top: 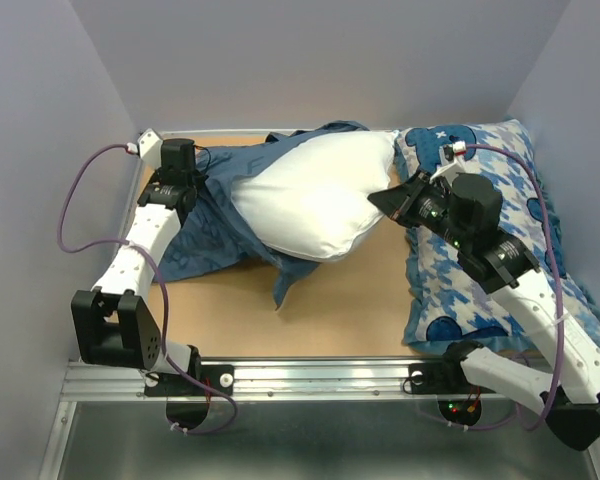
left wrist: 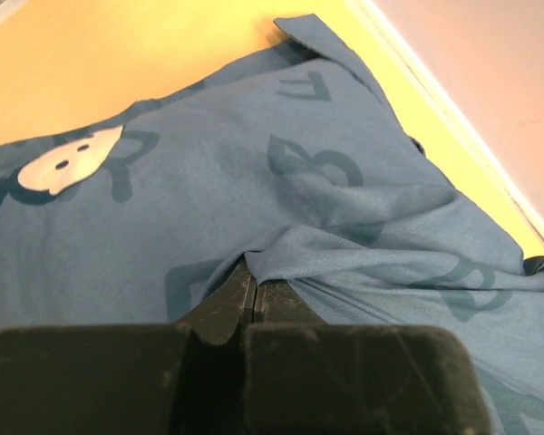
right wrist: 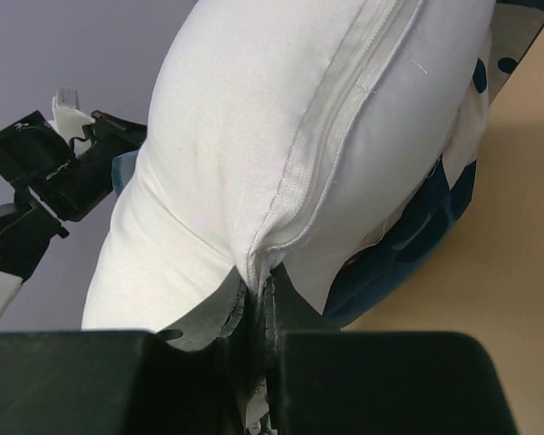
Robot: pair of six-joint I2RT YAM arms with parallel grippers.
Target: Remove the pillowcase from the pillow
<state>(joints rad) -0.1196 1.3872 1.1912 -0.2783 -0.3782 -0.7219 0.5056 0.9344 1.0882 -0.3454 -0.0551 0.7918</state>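
The plain white pillow is held up over the middle back of the table, mostly out of the slate-blue pillowcase, which still wraps its left and lower edge. My right gripper is shut on the pillow's right end; in the right wrist view the fingers pinch the zipper seam of the pillow at the gripper. My left gripper is shut on a fold of the pillowcase at its left side; the gripper shows the fingertips under the bunched cloth.
A blue-and-white houndstooth pillow lies along the right side under my right arm. The enclosure's walls stand close at the back, left and right. The table's bare wood shows in front of the white pillow.
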